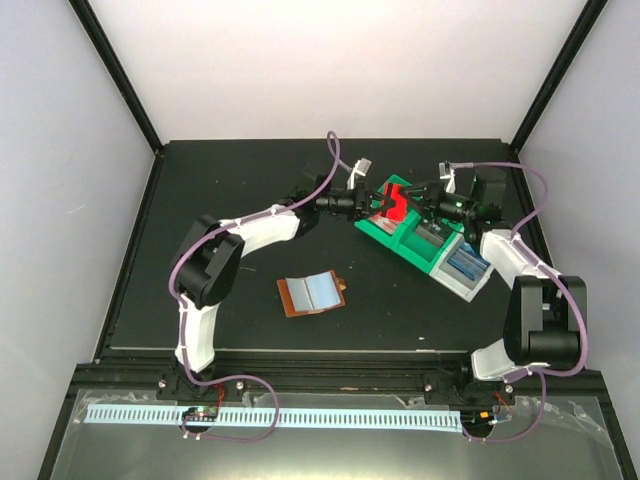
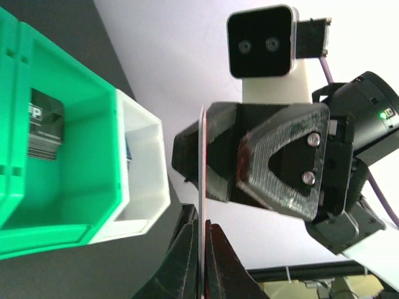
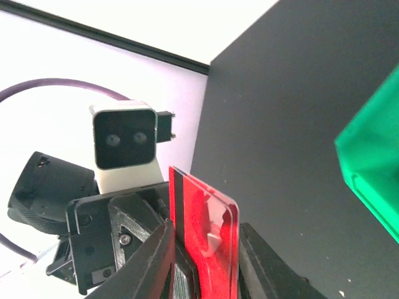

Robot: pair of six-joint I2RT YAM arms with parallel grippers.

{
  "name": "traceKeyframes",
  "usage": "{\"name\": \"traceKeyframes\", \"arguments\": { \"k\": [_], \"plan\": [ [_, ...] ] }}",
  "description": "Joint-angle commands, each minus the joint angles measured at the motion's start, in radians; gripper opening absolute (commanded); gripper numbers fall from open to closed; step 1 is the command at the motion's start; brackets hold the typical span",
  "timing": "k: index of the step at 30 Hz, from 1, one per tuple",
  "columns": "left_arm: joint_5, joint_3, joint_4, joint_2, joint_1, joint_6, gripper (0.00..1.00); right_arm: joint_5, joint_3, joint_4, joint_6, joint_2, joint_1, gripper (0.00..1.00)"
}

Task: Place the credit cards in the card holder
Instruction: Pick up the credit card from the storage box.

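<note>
1. a red plastic credit card is held in the air over the green two-compartment plastic bin, toward the far right of the black table. the two pincers meet nose to nose on it.
2. the left gripper is clamped tight on one end of the card, which shows edge-on between its fingers.
3. the right gripper has its jaws parted on either side of the other end, and they do not seem to pinch it.
4. the reddish-brown leather card holder lies open and flat near the middle of the table, well apart from the card. it is toward the near edge and to the left of the left gripper, with its long axis roughly along that edge, slightly slanted.
5. the left arm is nearer to the holder and has the card, so the carry back to the holder is probably its job.
6. a dark card lies in the green bin.
</note>
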Motion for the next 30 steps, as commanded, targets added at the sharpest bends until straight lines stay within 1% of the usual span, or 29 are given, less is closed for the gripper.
{"name": "traceKeyframes", "arguments": {
  "k": [1,5,7,9,12,14,17,20,30],
  "plan": [
    [0.067,-0.048,0.118,-0.085,-0.004,-0.067,0.02,-0.029,-0.016,0.166,0.096,-0.057,0.004,0.3],
    [0.07,-0.09,0.196,-0.132,0.005,-0.152,0.02,-0.032,-0.034,0.204,0.102,-0.081,0.003,0.34],
    [0.073,-0.109,0.275,-0.147,0.013,-0.233,0.01,-0.046,-0.059,0.268,0.123,-0.105,0.004,0.35],
    [0.069,-0.125,0.351,-0.161,0.019,-0.322,0.02,-0.068,-0.065,0.283,0.122,-0.129,0.005,0.35],
    [0.063,-0.133,0.449,-0.17,0.025,-0.434,0.01,-0.083,-0.046,0.186,0.045,-0.16,0.006,0.35],
    [0.056,-0.136,0.49,-0.174,0.025,-0.483,0.02,-0.094,-0.04,0.144,0.009,-0.171,0.007,0.34],
    [0.046,-0.138,0.518,-0.179,0.025,-0.517,0.02,-0.104,-0.041,0.114,-0.016,-0.187,0.006,0.33],
    [0.04,-0.138,0.549,-0.179,0.024,-0.545,0.01,-0.115,-0.046,0.119,-0.016,-0.194,0.007,0.33],
    [0.032,-0.16,0.615,-0.2,0.025,-0.573,0.02,-0.156,-0.128,0.278,0.072,-0.243,0.01,0.34]
  ]
}}
